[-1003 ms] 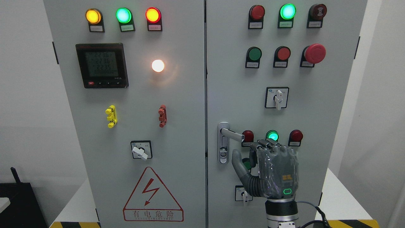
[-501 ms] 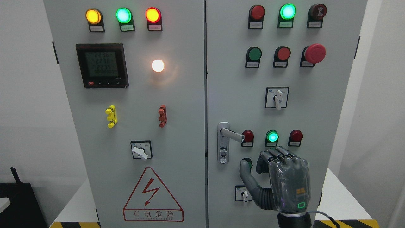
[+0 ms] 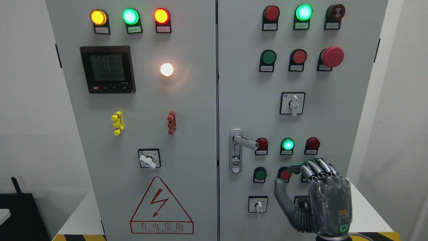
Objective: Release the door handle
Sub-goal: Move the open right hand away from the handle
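The right hand (image 3: 314, 197) holds nothing, its fingers loosely curled with the thumb spread; the door handle (image 3: 245, 142) sits up and to its left, well apart, lever level. To finish cleanly, I'd draw straight back from the cabinet door (image 3: 334, 110), avoiding the nearby red button (image 3: 285, 174). The wrist is cut off below.

Silver door handle (image 3: 245, 142) points right, slightly drooping, ungrasped.
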Available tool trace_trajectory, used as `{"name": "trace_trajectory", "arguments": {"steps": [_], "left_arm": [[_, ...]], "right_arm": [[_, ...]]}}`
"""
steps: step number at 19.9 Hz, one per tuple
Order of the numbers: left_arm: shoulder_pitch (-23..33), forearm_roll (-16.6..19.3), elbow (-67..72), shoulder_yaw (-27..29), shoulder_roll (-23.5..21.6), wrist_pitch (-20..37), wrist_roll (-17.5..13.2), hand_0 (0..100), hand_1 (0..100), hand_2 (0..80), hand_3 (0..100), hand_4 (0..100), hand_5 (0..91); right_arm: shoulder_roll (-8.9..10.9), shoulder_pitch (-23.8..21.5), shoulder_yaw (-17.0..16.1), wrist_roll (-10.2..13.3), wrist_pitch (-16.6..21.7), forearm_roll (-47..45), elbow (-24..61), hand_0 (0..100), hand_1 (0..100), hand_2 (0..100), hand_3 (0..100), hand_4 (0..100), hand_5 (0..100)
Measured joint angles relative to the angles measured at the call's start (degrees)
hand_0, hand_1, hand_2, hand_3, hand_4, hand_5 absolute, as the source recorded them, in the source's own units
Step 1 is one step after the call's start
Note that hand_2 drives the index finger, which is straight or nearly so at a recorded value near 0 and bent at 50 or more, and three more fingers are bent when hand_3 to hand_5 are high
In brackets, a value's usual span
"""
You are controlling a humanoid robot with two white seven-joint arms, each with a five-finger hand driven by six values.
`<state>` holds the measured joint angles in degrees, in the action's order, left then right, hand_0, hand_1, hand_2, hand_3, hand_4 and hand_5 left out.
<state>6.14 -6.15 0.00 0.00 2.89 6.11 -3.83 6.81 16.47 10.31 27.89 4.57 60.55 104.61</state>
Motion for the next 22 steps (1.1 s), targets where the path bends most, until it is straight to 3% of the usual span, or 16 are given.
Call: {"name": "trace_trajectory", "arguments": {"steps": [5,22], "left_arm": [[0.0,0.0,0.0,0.0,0.0,0.0,0.0,12,39,0.0,0,0,0.0],[0.0,0.0,0.0,0.0,0.0,0.0,0.0,12,39,0.0,0,0,0.0]], "right_arm": [[1.27,-1.4,-1.4,-0.2,1.7,-1.4,0.8,48,0,16,21,8,0],[3.32,-3.0,-3.6,-1.9,3.4,-4.6,2.5,47,0,11,19,10,3]]}}
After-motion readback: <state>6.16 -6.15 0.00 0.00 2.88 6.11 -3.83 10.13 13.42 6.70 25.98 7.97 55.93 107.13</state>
